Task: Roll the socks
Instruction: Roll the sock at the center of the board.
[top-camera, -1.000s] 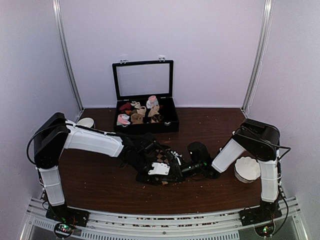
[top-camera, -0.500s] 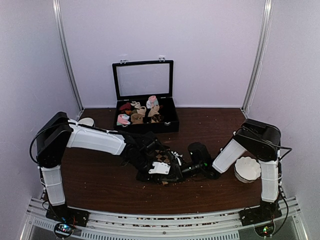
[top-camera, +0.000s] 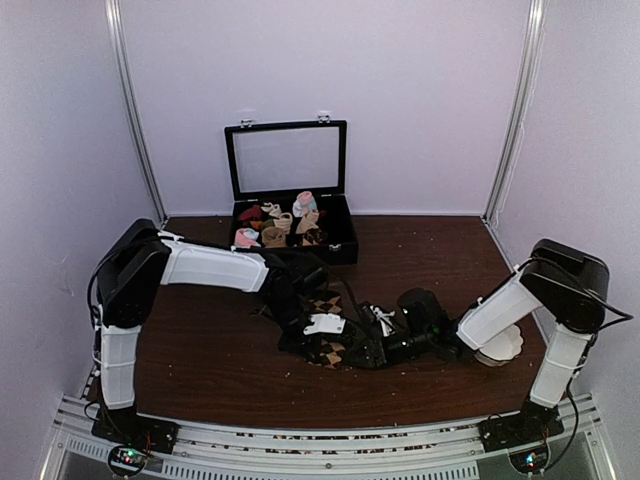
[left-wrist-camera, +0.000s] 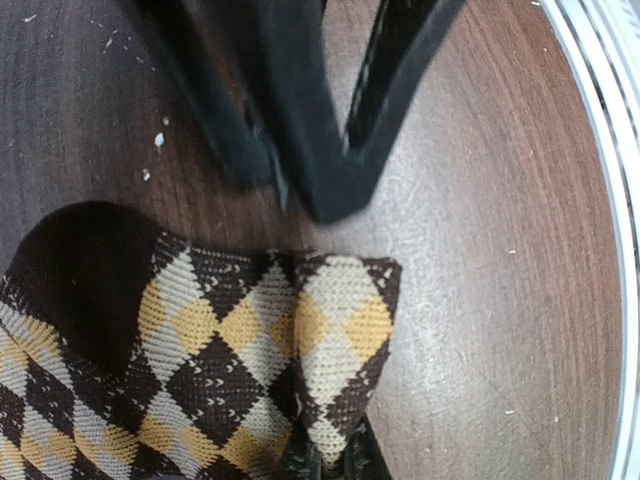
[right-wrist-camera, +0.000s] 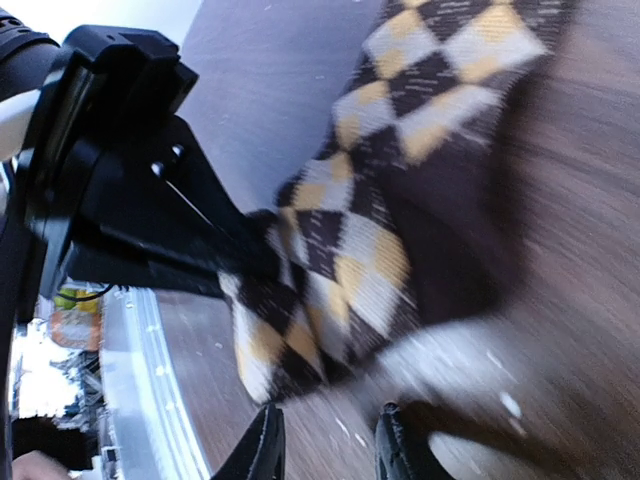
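The socks (top-camera: 333, 348), dark brown with tan and cream argyle diamonds, lie bunched on the brown table between the two arms. In the left wrist view the socks (left-wrist-camera: 230, 340) fill the lower left, and my left gripper (left-wrist-camera: 332, 464) is shut on a folded edge of them. In the right wrist view my right gripper (right-wrist-camera: 328, 420) stands open just short of the socks (right-wrist-camera: 360, 240), with only table between its fingers. From above, the left gripper (top-camera: 322, 332) sits on the fabric and the right gripper (top-camera: 378, 345) is beside it on the right. The right gripper's dark fingers (left-wrist-camera: 300, 120) show beyond the sock.
An open black case (top-camera: 342, 250) holding several small sock rolls stands at the back centre. A white bowl (top-camera: 500, 345) sits under the right arm's forearm. The metal rail (right-wrist-camera: 140, 380) of the table's near edge runs close to the grippers. Crumbs dot the table.
The left gripper has closed on the socks. The right gripper has opened, let go of the fabric and drawn back to the right. Both arms and the socks have shifted right.
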